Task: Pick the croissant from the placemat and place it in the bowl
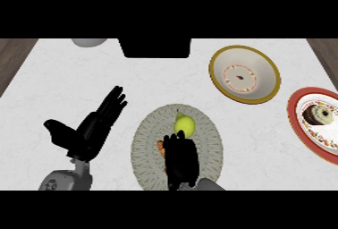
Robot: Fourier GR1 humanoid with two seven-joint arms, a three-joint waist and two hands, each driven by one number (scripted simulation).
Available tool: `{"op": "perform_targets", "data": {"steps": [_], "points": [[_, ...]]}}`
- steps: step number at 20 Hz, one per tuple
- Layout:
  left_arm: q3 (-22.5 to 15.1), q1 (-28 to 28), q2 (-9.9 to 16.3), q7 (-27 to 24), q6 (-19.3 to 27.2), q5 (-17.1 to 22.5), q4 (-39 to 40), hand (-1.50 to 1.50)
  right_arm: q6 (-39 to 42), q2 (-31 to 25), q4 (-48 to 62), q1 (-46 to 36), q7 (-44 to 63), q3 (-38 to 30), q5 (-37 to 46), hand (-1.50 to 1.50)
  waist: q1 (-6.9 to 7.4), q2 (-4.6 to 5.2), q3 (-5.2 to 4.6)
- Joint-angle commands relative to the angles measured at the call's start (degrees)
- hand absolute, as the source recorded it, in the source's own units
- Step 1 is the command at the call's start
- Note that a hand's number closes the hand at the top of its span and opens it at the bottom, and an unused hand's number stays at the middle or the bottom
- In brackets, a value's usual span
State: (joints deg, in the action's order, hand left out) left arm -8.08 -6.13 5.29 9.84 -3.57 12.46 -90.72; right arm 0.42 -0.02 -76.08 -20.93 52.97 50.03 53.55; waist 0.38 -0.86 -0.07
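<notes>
Peeking beside right hand (179, 156): croissant (160, 147)

Left hand (92, 127) rests open, fingers up; right hand (181, 161) faces down, fingers curled.

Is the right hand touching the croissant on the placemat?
Cannot tell. In the head view the right hand covers most of the croissant on the placemat; only an orange sliver shows, contact hidden.

Pear (185, 125) on placemat (146, 147); bowl (263, 85) behind-right; plate (305, 134) far right.
</notes>
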Motion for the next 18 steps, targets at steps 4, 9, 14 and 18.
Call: {"op": "perform_targets", "data": {"steps": [4,9,14,18], "points": [[1.66,-2.32,-0.96,-1.63,-0.66,-0.95,3.88,0.0,4.09,-3.87,-3.96,2.23,-2.35,0.51,1.66,1.5,-0.59,0.84,0.06],[0.89,-1.76,-1.2,-0.1,-0.19,-0.73,2.21,0.0,4.28,-18.64,-3.44,2.21,-23.99,-0.05,-5.01,1.5,-0.67,1.05,0.09],[0.8,1.11,-1.37,-0.58,-0.68,-0.89,0.4,0.0,4.29,-25.27,-15.03,4.29,-23.65,-5.55,-0.25,1.5,-0.67,0.74,0.05],[1.33,0.6,-1.64,-1.69,-0.27,-1.66,2.44,0.0,7.4,-27.85,-28.83,5.97,-22.79,-10.37,-4.14,1.5,-1.29,0.61,0.02]]}}
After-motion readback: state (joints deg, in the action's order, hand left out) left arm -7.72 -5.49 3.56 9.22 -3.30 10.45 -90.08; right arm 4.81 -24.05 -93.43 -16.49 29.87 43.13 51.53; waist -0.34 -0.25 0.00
